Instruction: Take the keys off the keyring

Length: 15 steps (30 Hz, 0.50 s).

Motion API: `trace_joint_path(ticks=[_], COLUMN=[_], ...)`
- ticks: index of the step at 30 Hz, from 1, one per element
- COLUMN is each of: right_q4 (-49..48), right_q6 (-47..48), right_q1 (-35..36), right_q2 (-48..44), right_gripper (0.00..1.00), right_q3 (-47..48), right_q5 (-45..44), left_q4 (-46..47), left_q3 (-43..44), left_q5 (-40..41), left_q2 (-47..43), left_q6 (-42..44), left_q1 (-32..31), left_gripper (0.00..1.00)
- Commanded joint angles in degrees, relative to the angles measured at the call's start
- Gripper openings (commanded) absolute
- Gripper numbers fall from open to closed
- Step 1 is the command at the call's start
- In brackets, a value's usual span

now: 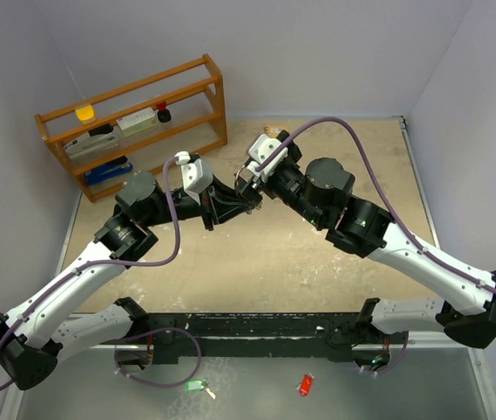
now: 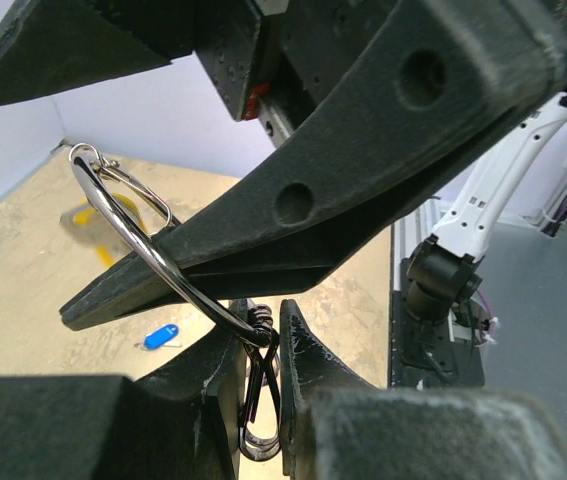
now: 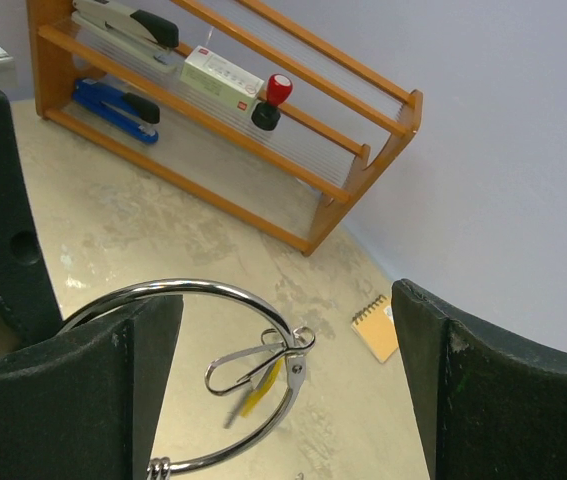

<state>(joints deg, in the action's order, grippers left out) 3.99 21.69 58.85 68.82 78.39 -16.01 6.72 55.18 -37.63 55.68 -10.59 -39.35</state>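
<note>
My left gripper [image 2: 263, 325] is shut on the twisted wire end of the keyring [image 2: 153, 250] and holds it above the table. The ring is a large silver hoop with a small wire clasp [image 3: 248, 365] hooked on it. A yellow-headed key [image 3: 255, 390] hangs blurred from the clasp. My right gripper [image 3: 283, 300] is open, its jaws straddling the hoop [image 3: 263, 310], left finger [image 3: 133, 390] against the ring. In the top view both grippers meet at mid-table, the left [image 1: 246, 199] and the right [image 1: 249, 178]. A blue-headed key [image 2: 161, 336] lies loose on the table.
A wooden rack [image 1: 134, 122] with staplers and a stamp stands at the back left. An orange notepad [image 3: 378, 325] lies by the back wall. A green tag [image 1: 195, 385] and a red tag [image 1: 305, 384] lie on the grey strip in front of the arm bases.
</note>
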Motion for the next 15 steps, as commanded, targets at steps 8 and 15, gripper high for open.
trace_joint_path(ticks=[8, 15], right_q4=[-0.64, -0.9], right_q6=[1.01, 1.48], right_q1=[0.12, 0.12], right_q2=[-5.85, -6.41], right_gripper=[0.85, 0.79], right_q3=[-1.74, -2.04], right_q5=[-1.22, -0.74], left_q4=[8.09, 10.88], left_q3=[3.03, 2.96], left_q5=[-6.25, -8.28], left_q2=[-1.75, -1.53], left_q6=[-4.05, -6.65], left_q1=[-0.44, -0.51], left_gripper=[0.0, 0.0])
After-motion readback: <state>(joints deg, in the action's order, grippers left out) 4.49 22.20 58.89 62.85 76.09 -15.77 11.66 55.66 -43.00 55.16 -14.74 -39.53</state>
